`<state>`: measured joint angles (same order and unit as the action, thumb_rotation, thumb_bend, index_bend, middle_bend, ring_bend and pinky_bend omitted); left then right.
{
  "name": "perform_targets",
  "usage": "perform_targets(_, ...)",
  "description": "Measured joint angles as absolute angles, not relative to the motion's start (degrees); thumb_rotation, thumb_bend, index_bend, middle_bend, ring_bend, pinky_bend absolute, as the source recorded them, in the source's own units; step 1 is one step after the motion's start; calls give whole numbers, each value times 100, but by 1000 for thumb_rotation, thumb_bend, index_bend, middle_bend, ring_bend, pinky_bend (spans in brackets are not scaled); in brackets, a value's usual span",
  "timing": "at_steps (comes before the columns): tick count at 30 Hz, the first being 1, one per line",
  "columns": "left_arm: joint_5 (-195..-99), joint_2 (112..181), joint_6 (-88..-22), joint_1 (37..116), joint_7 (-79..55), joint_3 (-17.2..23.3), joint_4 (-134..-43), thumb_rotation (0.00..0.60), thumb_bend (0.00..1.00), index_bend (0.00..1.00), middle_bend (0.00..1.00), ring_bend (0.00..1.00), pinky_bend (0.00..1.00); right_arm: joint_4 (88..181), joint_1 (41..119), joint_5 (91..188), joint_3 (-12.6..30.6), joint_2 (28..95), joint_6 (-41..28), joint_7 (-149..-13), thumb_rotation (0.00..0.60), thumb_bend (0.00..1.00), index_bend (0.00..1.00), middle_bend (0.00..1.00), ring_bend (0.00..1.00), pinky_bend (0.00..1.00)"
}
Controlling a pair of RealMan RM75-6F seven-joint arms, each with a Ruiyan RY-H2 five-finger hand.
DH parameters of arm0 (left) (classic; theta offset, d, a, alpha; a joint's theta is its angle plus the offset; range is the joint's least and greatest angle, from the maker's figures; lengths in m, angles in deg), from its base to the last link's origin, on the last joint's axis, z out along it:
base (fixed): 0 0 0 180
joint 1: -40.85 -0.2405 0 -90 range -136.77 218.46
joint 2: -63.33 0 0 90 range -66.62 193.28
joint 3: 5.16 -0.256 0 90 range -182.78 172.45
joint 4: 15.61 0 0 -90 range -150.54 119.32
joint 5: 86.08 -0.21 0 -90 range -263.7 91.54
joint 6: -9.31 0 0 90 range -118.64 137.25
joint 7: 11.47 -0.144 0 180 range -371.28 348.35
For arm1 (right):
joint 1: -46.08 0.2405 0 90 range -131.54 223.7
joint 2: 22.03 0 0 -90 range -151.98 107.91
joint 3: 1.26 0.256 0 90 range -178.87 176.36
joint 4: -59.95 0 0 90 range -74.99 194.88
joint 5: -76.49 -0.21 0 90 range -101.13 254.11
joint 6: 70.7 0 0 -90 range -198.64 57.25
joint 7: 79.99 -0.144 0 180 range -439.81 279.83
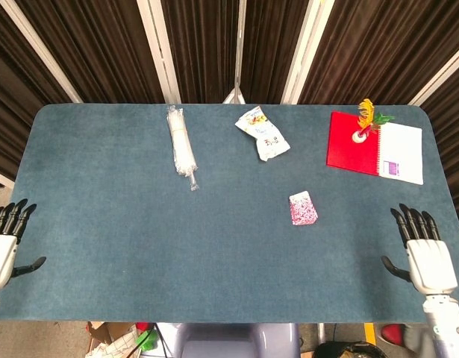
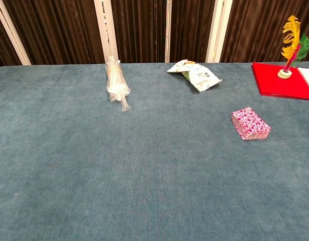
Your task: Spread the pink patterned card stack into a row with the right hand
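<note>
Waiting apart from the pink patterned card stack [image 1: 303, 208], the right hand [image 1: 425, 253] is seen empty, fingers spread.
Light, slippery cards are expected; the top, ahead-left of the hand, should be pressed flat.

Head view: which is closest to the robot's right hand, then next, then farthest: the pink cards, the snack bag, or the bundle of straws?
From the right hand:
1. Pink cards, mid-table, nearest.
2. Snack bag, farther back, near the middle.
3. Bundle of straws, back left, farthest.

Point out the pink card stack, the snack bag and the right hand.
pink card stack [image 1: 303, 208]: head view, top card's middle.
snack bag [image 1: 263, 133]: head view, middle of the bag.
right hand [image 1: 421, 253]: head view, back of the palm.
</note>
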<state>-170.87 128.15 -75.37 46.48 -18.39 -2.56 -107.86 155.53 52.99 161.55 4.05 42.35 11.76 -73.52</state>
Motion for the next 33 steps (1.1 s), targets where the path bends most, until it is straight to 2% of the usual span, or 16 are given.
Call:
perform_targets(9,-17089,12769,-7480,4681,-1781,-252,-10834,600,0,0,0,0,0,16034,6027,15700,744,4164,200,-6430,600,262,0,0,0,0)
perform_targets(17,-17031,12710,-7378,4702,-1694,-265,-10890,600,0,0,0,0,0,16218,6922,14425,1085,4452,-874,-5304,600,261,0,0,0,0)
perform_targets(27,-16950,12637,-7239,4735,-1535,-266,-10959,600,0,0,0,0,0,15638,8091,12579,1290,5302,-1688,-4127,600,262,0,0,0,0)
perform_targets(33,-16898,12600,-7172,4756,-1489,-264,-10997,600,0,0,0,0,0,15079,8565,11926,1246,5736,-1895,-3840,600,261,0,3,0,0)
